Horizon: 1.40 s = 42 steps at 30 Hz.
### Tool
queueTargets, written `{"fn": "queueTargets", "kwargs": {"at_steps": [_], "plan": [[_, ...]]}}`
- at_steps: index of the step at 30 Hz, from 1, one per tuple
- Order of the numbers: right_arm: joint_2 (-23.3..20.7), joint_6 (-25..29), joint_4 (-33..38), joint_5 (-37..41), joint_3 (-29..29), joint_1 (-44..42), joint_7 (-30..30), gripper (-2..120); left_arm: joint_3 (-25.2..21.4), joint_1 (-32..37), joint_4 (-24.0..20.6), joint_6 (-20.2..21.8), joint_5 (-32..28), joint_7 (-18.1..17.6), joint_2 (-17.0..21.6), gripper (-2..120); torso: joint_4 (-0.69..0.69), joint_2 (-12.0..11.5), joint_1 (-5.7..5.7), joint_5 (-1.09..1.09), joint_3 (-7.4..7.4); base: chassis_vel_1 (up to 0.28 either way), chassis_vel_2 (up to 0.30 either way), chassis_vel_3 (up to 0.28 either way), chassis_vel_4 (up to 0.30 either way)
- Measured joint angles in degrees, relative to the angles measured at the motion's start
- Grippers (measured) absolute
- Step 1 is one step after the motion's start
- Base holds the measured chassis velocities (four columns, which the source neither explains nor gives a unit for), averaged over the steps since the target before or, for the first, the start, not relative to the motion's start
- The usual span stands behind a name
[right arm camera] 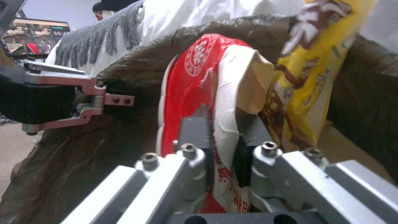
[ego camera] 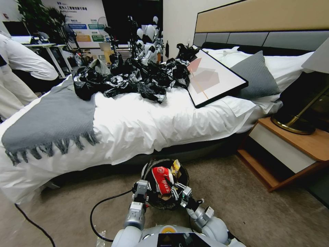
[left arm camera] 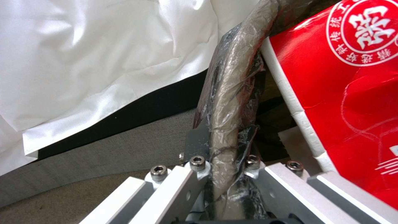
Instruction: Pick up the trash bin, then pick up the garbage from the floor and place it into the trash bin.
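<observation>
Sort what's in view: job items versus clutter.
Job: trash bin, rim clamped by left hand; red-and-white packet, between right hand's fingers; yellow wrapper.
Clutter: black bags, framed picture, grey pillow, grey throw.

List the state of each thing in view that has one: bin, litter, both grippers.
trash bin: held up at its bag-lined rim, litter inside
red-and-white packet: standing in the bin, one edge between the right gripper's fingers
yellow wrapper: upright in the bin, beside the packet
left gripper: shut on the bin's rim
right gripper: opening around the red-and-white packet
</observation>
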Motion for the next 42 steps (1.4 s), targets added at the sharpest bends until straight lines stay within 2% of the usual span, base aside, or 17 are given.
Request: {"fn": "queueTargets", "kwargs": {"at_steps": [3,4,6,7,10,11,14,15,18,19,22,34,42], "plan": [[-0.3,0.0,0.7,0.1,0.5,-0.4,0.0,32,0.1,0.0,0.1,0.0,0.0,0.0,0.1,0,0.0,0.0,0.0,0.0,0.0,0.0,0.0,0.0,0.0],[-0.3,0.0,0.7,0.1,0.5,-0.4,0.0,32,0.1,0.0,0.1,0.0,0.0,0.0,0.1,0,0.0,0.0,0.0,0.0,0.0,0.0,0.0,0.0,0.0],[-0.7,0.0,1.3,0.2,0.9,-0.7,0.1,44,0.1,-0.1,0.1,0.0,-0.1,0.0,0.1,0,0.0,0.0,0.0,0.0,0.0,0.0,0.0,0.0,0.0],[-0.7,0.0,1.3,0.2,0.9,-0.7,0.1,44,0.1,-0.1,0.1,0.0,-0.1,0.0,0.1,0,0.0,0.0,0.0,0.0,0.0,0.0,0.0,0.0,0.0],[-1.2,0.1,2.4,0.2,1.2,-1.3,0.1,59,0.0,-0.2,0.1,0.0,-0.2,0.0,0.2,0,0.0,0.0,0.0,0.0,0.0,0.0,0.0,0.0,0.0],[-1.2,0.1,2.4,0.2,1.2,-1.3,0.1,59,0.0,-0.2,0.1,0.0,-0.2,0.0,0.2,0,0.0,0.0,0.0,0.0,0.0,0.0,0.0,0.0,0.0],[-1.5,0.3,3.6,-0.4,1.2,-2.2,0.1,73,-0.1,-0.3,0.1,0.1,-0.3,0.0,0.3,0,0.0,0.0,0.0,0.0,0.0,0.0,0.0,0.0,0.0],[-1.5,0.3,3.6,-0.4,1.2,-2.2,0.1,73,-0.1,-0.3,0.1,0.1,-0.3,0.0,0.3,0,0.0,0.0,0.0,0.0,0.0,0.0,0.0,0.0,0.0],[-2.0,0.7,5.8,-1.2,1.4,-3.3,0.0,88,-0.2,-0.5,0.0,0.4,-0.5,0.0,0.3,0,0.0,0.0,0.0,0.0,0.0,0.0,0.0,0.0,0.0],[-2.0,0.7,5.8,-1.2,1.4,-3.3,0.0,88,-0.2,-0.5,0.0,0.4,-0.5,0.0,0.3,0,0.0,0.0,0.0,0.0,0.0,0.0,0.0,0.0,0.0],[-2.8,1.2,8.6,-2.4,2.2,-4.5,0.0,99,-0.5,-0.7,0.0,0.5,-0.7,0.0,0.3,0,0.0,0.0,0.0,0.0,0.0,0.0,0.0,0.0,0.0],[-4.1,3.0,16.0,-6.0,4.8,-6.5,0.1,100,-0.8,-1.0,0.1,0.6,-1.0,0.0,0.3,0,0.0,0.0,0.0,0.0,0.0,0.0,0.0,0.0,0.0],[-5.6,2.8,16.9,-8.0,5.0,-6.7,0.5,100,-0.9,-1.0,-0.3,0.7,-1.0,0.0,0.2,0,0.0,0.0,0.0,0.0,0.0,0.0,0.0,0.0,0.0]]}}
